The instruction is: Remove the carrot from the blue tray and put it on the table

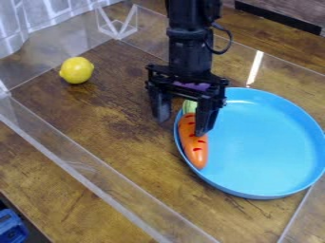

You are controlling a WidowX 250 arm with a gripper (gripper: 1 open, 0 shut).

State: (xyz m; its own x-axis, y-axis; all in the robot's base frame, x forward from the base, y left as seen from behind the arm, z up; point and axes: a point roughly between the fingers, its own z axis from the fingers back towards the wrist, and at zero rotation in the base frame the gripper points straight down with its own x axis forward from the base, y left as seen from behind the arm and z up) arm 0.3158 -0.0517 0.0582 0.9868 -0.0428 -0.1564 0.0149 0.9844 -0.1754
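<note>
- Dark brown wood with worn grain fills my view: the table (89, 142), with clear plastic walls (76, 161) running along its near and left edges.
- Far left, at the bottom corner beyond the near wall, I catch a small blue object (8, 228); I cannot tell what it is.
- Next along, toward the upper left, the yellow lemon (76, 69) sits on bare wood, well apart from everything else.
- Coming toward the middle, my black arm (193, 28) drops in from the top edge and points steeply down.
- At its end the gripper (184, 114) has its two dark fingers (159, 102) spread wide, with nothing clamped between them. The left finger hangs over the wood just outside the tray's rim; the right one hangs over the tray's left edge.
- Behind the fingers I see a patch of purple, the eggplant (191, 87), mostly hidden by the gripper, so I cannot say how it lies.
- Right under the open fingers is the carrot (193, 144), orange with dark notches. It lies inside the blue tray against the left rim, pointed end toward me. Its upper part sits between the fingers and its green top is largely hidden by them. I cannot tell whether either finger touches it.
- Filling the right side is the blue tray (273, 142), a big round light-blue plate with a raised rim, resting flat on the wood; its far right edge runs out of view.
</note>
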